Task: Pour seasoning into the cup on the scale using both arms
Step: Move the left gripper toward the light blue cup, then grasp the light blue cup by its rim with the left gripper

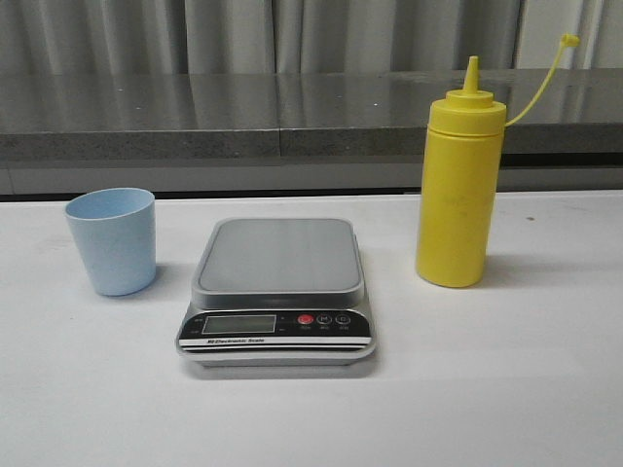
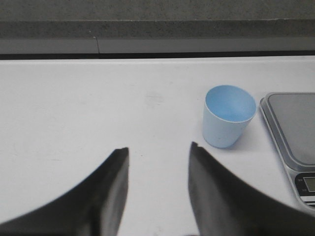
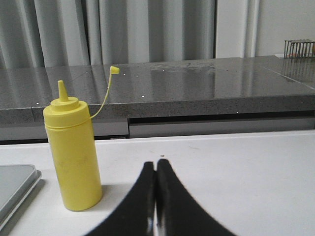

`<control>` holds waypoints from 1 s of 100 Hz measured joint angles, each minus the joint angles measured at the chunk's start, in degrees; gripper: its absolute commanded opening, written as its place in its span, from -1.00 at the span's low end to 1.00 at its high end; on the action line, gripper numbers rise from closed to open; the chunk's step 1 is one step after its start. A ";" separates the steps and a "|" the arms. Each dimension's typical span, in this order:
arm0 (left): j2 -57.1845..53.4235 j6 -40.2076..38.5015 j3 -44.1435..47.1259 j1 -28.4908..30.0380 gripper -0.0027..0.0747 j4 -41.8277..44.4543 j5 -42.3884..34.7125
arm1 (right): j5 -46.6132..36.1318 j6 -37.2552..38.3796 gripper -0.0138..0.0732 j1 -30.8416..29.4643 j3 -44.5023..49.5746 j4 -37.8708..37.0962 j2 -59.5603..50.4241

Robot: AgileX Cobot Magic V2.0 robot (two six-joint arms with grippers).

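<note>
The pale blue cup [image 1: 112, 240] stands upright on the white table, left of the scale [image 1: 277, 292], whose silver platform is bare. The yellow seasoning bottle [image 1: 458, 188] stands upright to the right of the scale, its cap hanging off on a thin strap. Neither arm shows in the front view. In the left wrist view my left gripper [image 2: 159, 148] is open over bare table, with the cup [image 2: 228, 115] off to one side beyond its fingertips and the scale [image 2: 291, 129] past it. In the right wrist view my right gripper [image 3: 156, 163] is shut on nothing, beside the bottle [image 3: 73, 153].
A grey stone counter [image 1: 292, 112] runs along the back of the table, with grey curtains behind it. White tabletop [image 1: 506, 389] spreads in front of the scale and bottle. A wire basket [image 3: 299, 48] sits far back on the counter in the right wrist view.
</note>
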 measured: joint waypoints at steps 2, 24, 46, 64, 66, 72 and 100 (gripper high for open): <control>1.14 0.35 -0.33 0.00 0.33 -0.70 0.01 | 0.00 0.00 -0.84 0.00 0.00 0.00 0.00; 13.92 2.52 -7.30 -0.36 0.33 -5.07 0.84 | 0.00 0.00 -0.84 0.00 0.00 0.00 0.00; 28.07 4.88 -17.32 -6.12 0.33 -5.48 3.51 | 0.00 0.00 -0.84 0.00 0.00 0.00 0.00; 40.04 5.58 -25.91 -9.64 0.23 -5.68 5.04 | 0.00 0.00 -0.84 0.00 0.00 0.00 0.00; 40.96 5.58 -26.88 -9.81 0.22 -5.68 5.46 | 0.00 0.00 -0.84 0.00 0.00 0.00 0.00; 45.12 5.68 -29.34 -10.31 0.20 -5.68 6.92 | 0.00 0.00 -0.84 0.00 0.00 0.00 0.00; 59.97 5.68 -38.53 -10.58 0.20 -5.68 9.56 | 0.00 0.00 -0.84 0.00 0.00 0.00 0.00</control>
